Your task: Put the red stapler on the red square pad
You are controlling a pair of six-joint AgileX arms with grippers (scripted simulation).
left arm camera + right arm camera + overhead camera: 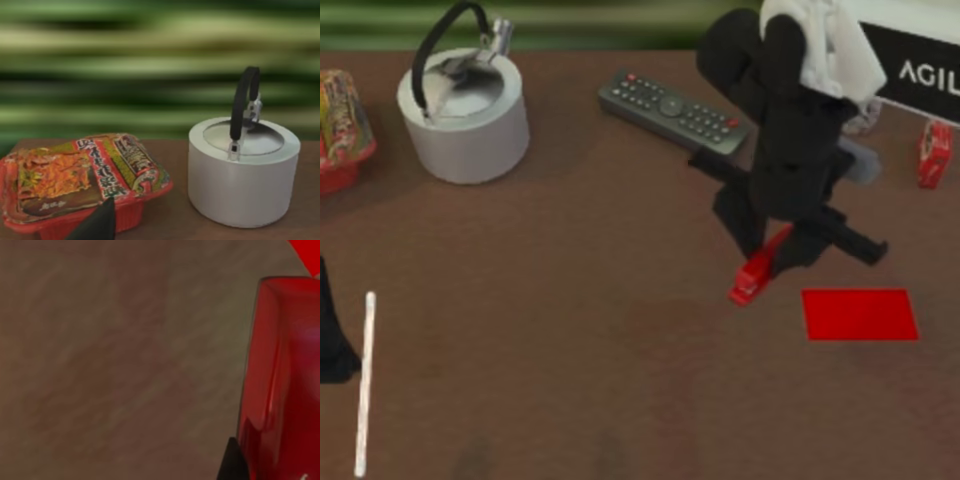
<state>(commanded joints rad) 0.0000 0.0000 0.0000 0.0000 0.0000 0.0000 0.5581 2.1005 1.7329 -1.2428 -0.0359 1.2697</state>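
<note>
Right gripper (pixel 772 252) is clamped on the red stapler (pixel 756 270), which slants out below it, apparently just off the worktop (pixel 600 330); grasped around its middle, likely to carry it over. The red square pad (pixel 860 314) lies near, beside the gripper, bare. The arm hides the fingers' contact. Left gripper (pixel 332 350), at the edge: fingers' state indiscernible.

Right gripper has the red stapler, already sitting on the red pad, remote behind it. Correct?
Not quite. The right gripper holds the red stapler, but the top view shows it left of the red square pad, not on it. The remote does lie behind.
</note>
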